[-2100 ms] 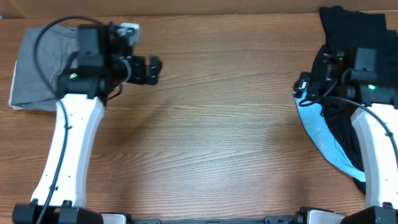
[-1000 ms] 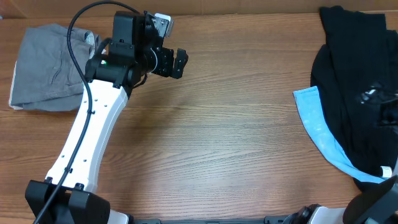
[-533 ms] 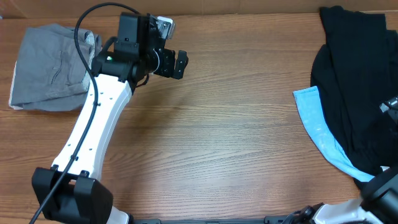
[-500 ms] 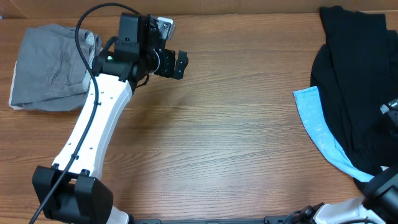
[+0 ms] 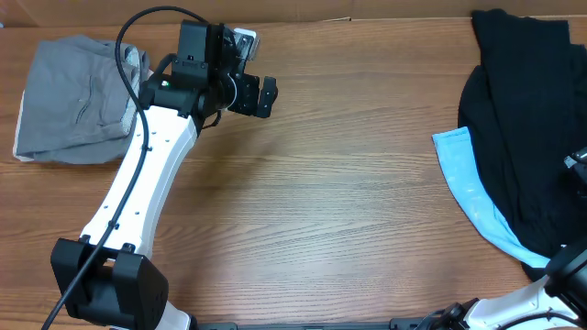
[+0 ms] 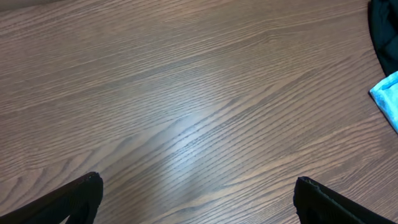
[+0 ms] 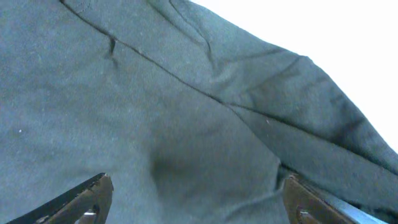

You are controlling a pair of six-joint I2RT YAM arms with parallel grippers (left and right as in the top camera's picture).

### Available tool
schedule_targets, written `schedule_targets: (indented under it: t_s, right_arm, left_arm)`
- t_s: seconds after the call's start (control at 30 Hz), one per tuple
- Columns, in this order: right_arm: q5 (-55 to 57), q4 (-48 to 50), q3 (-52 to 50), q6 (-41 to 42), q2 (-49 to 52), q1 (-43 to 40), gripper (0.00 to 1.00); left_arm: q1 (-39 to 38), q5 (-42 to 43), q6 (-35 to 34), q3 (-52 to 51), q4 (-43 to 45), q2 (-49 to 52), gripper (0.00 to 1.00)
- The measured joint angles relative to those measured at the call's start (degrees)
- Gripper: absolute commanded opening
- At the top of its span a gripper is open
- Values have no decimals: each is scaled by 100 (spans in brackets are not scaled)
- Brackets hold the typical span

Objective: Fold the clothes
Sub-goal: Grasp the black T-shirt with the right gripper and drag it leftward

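Black garment (image 5: 514, 110) heaped along right edge, long axis far-to-near, directly beneath right gripper (image 7: 196, 196), jaws apart. Left gripper (image 5: 267, 95), also apart, near far edge, well away. Right arm nearer.

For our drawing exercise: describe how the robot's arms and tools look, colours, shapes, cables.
The left arm has white links, black joint housings and a black base; a black cable loops over it, and a green light glows near the wrist. The left tool is black. Of the right arm only a white link and black joint show. The right tool has dark fingertips.
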Motion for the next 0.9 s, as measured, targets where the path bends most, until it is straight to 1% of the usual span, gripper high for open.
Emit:
schedule_targets:
  t_s: [0.5,0.53,0.57,0.6,0.63,0.67,0.7,0.73,0.8,0.83,0.9]
  right_arm:
    - [-17,431,0,-68,708,-232,88]
    - [-20,459,0,-70,732,-236,83]
    - [-17,470,2,-70,750,-236,74]
    - [-17,487,2,-96,774,-236,63]
    - [-20,503,4,-122,793,-236,45]
    - [-24,514,9,-120,811,-236,31]
    - [-13,520,11,-85,815,-236,23]
    - [-20,522,11,-90,820,-236,16]
    - [-37,509,20,-103,820,-236,6]
    - [-44,492,31,-101,820,-236,4]
    - [-120,415,72,-57,820,-240,4]
  left_arm:
    - [0,2,-2,0,-2,0,100]
    - [0,2,0,0,-2,0,100]
    - [0,2,-2,0,0,0,100]
    - [0,0,0,0,-2,0,100]
    - [0,0,0,0,0,0,100]
    - [0,2,0,0,-2,0,100]
    - [0,2,0,0,-2,0,100]
    - [0,2,0,0,0,0,100]
    - [0,0,0,0,-2,0,100]
    - [0,0,-2,0,0,0,100]
    - [0,2,-2,0,0,0,98]
